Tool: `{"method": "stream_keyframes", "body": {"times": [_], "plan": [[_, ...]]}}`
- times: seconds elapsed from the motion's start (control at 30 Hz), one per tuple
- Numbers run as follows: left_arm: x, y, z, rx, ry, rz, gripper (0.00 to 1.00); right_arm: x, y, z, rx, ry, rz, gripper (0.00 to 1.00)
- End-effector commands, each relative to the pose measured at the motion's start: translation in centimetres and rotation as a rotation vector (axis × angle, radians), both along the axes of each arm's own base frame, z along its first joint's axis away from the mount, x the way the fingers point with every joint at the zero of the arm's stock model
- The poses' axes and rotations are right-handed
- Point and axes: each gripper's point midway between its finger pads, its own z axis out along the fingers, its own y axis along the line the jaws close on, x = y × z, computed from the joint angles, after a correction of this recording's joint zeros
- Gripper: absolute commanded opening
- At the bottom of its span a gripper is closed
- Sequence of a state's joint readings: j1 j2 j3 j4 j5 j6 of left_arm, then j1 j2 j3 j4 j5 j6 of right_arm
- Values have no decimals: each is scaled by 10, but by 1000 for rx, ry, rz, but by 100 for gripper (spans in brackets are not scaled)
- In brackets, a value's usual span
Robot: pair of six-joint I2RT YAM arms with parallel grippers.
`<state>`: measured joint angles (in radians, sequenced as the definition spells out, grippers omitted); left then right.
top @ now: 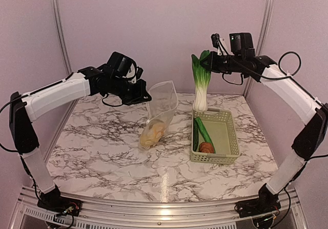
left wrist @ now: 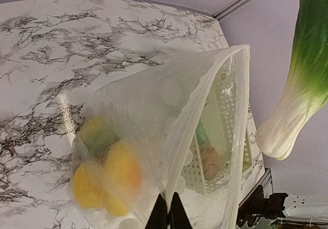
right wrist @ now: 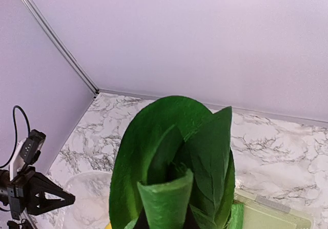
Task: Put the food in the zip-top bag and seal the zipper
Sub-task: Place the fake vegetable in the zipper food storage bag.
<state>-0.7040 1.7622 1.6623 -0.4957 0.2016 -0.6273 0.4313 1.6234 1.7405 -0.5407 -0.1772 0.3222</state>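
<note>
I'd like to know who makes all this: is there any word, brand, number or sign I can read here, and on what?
None can be read: no text shows on the zip-top bag, the bok choy, the basket, or anywhere else in view.

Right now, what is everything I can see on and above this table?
zip-top bag: one, clear, held up mid-table
food in bag: several, yellow-orange, at its bottom
basket: one, pale green, right of bag
cucumbers: two, green, in basket
round item: one, brown-orange, basket's near end
bok choy: one, green-white, hanging at basket's far edge
table: one, white marble, underneath
left gripper: black, shut on bag's rim
right gripper: black, shut on bok choy's leaves
</note>
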Motion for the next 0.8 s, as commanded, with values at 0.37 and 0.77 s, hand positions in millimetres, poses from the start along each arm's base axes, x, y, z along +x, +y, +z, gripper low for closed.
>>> {"method": "stream_keyframes", "body": {"times": [0.37,0.77], "plan": [[21,-10,24,-98,6,24,0,-48,86,129,239,-524,150,0],[37,-4,25,-231,88,73,0,-53,120,55,199,-497,44,0]]}}
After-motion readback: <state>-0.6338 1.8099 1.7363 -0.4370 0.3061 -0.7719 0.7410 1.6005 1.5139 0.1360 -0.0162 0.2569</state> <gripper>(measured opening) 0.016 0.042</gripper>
